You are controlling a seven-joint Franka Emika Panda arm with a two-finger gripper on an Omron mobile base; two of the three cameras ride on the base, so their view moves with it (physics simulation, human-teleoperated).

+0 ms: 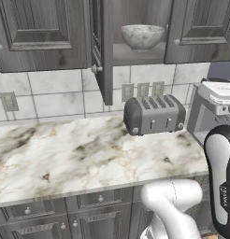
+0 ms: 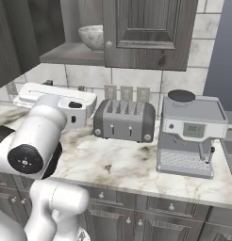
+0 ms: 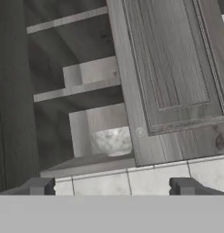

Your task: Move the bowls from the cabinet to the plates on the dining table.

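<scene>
One mottled grey-white bowl (image 1: 142, 36) stands on the lower shelf of the dark grey cabinet (image 1: 42, 32), whose left door (image 1: 104, 51) hangs open. From the right, the closed door (image 2: 146, 33) covers part of the bowl (image 2: 93, 36). In the hand view the bowl (image 3: 113, 140) sits behind the edge of the closed door (image 3: 173, 68), half hidden. My gripper (image 3: 112, 187) is open and empty, below and well short of the bowl, facing the tiled wall under the shelf. The plates and the dining table are out of view.
A grey toaster (image 1: 154, 114) stands on the marble counter (image 1: 65, 154) under the cabinet. To its left is a white appliance (image 1: 215, 105), and a coffee machine (image 2: 191, 134) stands to the right. Wall sockets (image 1: 142, 89) sit behind the toaster.
</scene>
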